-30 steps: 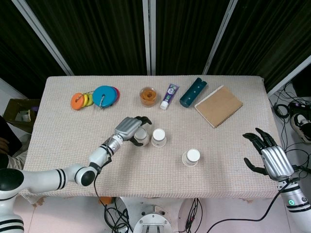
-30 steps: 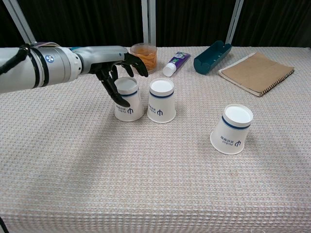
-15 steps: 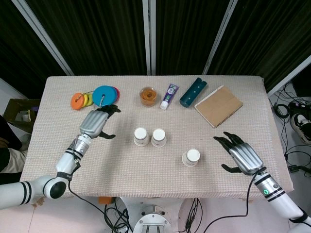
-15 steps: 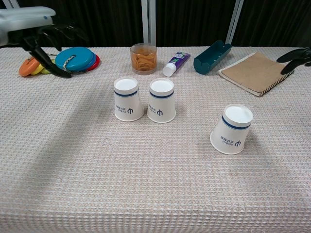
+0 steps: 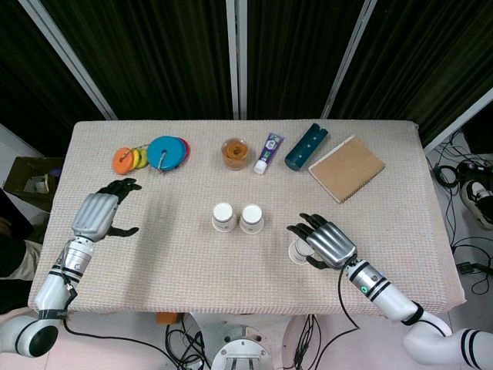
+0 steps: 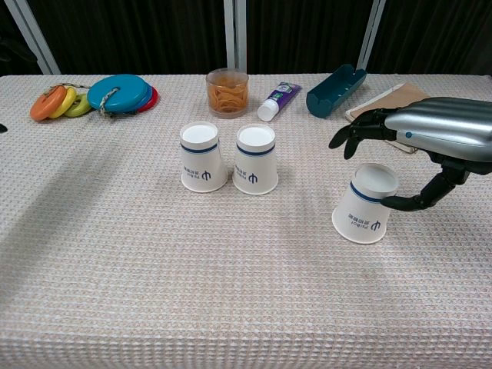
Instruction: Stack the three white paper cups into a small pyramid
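Two white paper cups stand upside down and side by side mid-table, the left cup [image 5: 223,217] [image 6: 203,157] and the middle cup [image 5: 251,218] [image 6: 256,160]. A third cup [image 5: 296,251] [image 6: 364,206] stands apart to their right. My right hand [image 5: 326,243] [image 6: 419,138] hovers over this third cup with its fingers spread above the rim and its thumb close beside the cup's right wall; it grips nothing. My left hand [image 5: 98,215] is open above the table's left side, far from the cups.
Along the far edge lie coloured discs [image 6: 115,93], a clear jar of orange bits [image 6: 227,91], a purple tube [image 6: 277,101], a teal case [image 6: 336,90] and a brown notebook [image 5: 347,168], which my right hand partly hides in the chest view.
My left hand let go of the left cup and drew back to the table's left side. My right hand came in from the right edge and now sits over the third cup.
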You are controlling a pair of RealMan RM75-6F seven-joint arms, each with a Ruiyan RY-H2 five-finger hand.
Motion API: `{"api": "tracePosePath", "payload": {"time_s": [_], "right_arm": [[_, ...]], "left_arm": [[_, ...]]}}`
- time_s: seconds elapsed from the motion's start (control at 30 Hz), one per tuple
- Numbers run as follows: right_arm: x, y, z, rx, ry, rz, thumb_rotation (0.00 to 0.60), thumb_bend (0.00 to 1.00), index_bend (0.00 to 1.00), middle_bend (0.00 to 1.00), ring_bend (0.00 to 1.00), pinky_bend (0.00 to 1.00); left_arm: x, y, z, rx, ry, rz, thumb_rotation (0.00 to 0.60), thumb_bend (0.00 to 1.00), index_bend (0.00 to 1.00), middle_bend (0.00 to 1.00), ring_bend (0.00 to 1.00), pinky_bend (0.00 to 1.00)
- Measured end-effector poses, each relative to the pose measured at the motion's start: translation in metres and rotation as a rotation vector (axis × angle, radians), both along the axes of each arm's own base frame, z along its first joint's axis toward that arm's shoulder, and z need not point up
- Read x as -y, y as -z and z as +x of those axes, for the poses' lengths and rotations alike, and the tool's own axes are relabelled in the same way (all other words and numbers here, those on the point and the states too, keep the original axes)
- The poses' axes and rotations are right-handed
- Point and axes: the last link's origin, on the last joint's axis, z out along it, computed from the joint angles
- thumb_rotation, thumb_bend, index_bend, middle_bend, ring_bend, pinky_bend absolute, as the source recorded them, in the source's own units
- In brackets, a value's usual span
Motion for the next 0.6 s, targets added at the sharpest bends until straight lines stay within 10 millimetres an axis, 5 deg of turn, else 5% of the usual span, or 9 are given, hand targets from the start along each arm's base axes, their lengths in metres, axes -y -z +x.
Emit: {"api": "tracePosePath", "payload": {"time_s": [0.6], "right_arm": [[-0.0010, 0.0004, -0.0062, -0.090, -0.038, -0.062, 0.600, 0.33, 0.41, 0.42, 0.22, 0.30]], "left_arm": [[0.0037, -0.0067, -0.0079, 0.031, -0.042, -0.018, 0.600, 0.03, 0.23, 0.14, 0.14, 0.30]]}}
